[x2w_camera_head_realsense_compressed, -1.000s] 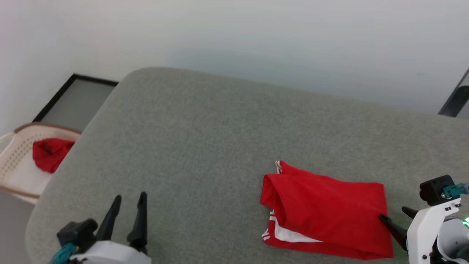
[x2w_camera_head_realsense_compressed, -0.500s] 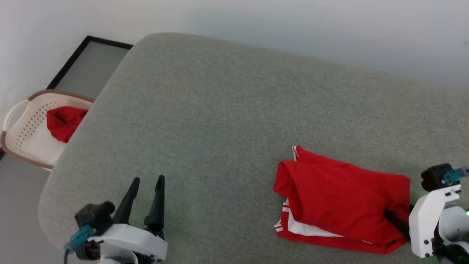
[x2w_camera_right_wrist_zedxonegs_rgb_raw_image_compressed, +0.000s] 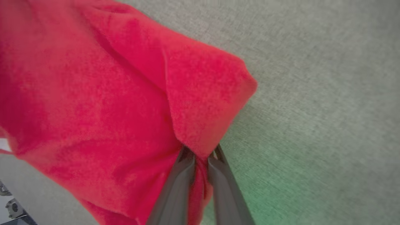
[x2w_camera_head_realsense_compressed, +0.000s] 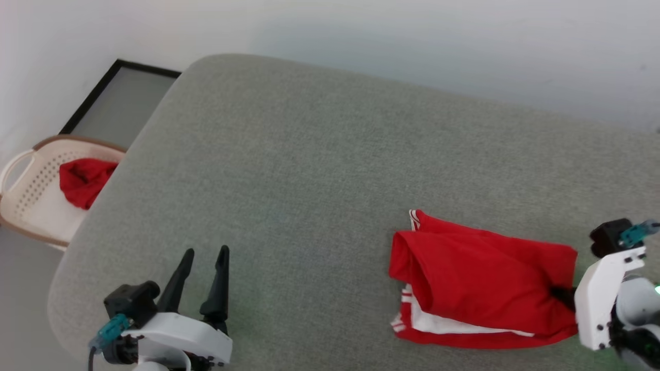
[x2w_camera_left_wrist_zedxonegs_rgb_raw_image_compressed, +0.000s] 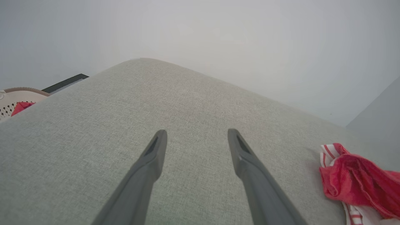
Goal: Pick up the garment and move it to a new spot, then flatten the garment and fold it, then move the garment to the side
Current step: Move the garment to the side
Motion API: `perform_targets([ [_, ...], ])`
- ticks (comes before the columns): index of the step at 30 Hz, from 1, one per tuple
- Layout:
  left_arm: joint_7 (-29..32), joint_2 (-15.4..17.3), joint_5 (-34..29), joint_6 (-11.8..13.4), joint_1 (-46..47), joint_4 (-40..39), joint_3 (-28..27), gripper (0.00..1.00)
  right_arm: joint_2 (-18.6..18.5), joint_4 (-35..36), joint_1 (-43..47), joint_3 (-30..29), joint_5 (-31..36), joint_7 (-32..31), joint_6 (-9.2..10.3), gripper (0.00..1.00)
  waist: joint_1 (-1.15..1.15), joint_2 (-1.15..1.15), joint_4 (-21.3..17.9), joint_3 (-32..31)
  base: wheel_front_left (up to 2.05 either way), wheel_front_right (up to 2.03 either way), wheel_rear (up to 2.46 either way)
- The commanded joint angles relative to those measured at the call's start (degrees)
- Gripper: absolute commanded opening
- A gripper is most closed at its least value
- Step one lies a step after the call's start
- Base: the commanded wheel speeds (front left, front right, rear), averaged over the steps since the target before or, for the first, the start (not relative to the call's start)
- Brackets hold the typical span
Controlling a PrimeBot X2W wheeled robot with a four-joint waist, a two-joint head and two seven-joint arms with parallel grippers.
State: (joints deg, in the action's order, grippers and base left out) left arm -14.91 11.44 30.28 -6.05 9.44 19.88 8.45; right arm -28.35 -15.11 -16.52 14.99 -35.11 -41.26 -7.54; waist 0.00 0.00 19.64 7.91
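- While the folded red garment (x2w_camera_head_realsense_compressed: 479, 278) lay on the grey upholstered surface (x2w_camera_head_realsense_compressed: 309, 180), the right gripper (x2w_camera_head_realsense_compressed: 561, 294) had its jaws clamped on the cloth's nearest edge, with a pinch of red fabric squeezed between them.
- Ahead of those jaws, the garment's far end showed red fabric with double white stripes.
- The left gripper (x2w_camera_head_realsense_compressed: 203, 252) was poised over bare upholstery, jaws spread wide with nothing between them and the garment well off to their right.
- Left of those open jaws, past the surface's edge, a cream perforated laundry basket (x2w_camera_head_realsense_compressed: 31, 206) held another red cloth (x2w_camera_head_realsense_compressed: 80, 180).
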Motion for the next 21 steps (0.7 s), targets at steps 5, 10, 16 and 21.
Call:
perform_targets([
  [5,-0.27,0.96,-0.87,-0.08,-0.89,-0.3,-0.49,1.0,-2.94,-1.02,-2.91,0.35,0.38,1.5,0.1,0.0,0.0,0.0,-2.6,-3.07,0.0,0.0,0.0],
  [10,-0.26,1.37,-1.18,-0.09,-0.88,-0.92,0.03,1.0,-6.29,-1.45,-5.2,0.95,0.47,2.72,0.1,0.0,0.0,0.0,-4.45,-4.36,0.0,0.0,0.0],
  [16,-0.12,1.56,-1.61,-0.15,0.22,-1.65,0.98,1.0,-11.23,-1.69,-7.98,1.02,0.63,4.16,0.1,0.0,0.0,0.0,-7.66,-3.48,0.0,0.0,0.0],
  [21,-0.13,1.65,-1.92,-0.13,1.95,-2.38,1.47,1.0,-15.98,-2.43,-10.94,0.77,1.03,5.89,0.1,0.0,0.0,0.0,-10.48,-1.1,0.0,0.0,0.0],
])
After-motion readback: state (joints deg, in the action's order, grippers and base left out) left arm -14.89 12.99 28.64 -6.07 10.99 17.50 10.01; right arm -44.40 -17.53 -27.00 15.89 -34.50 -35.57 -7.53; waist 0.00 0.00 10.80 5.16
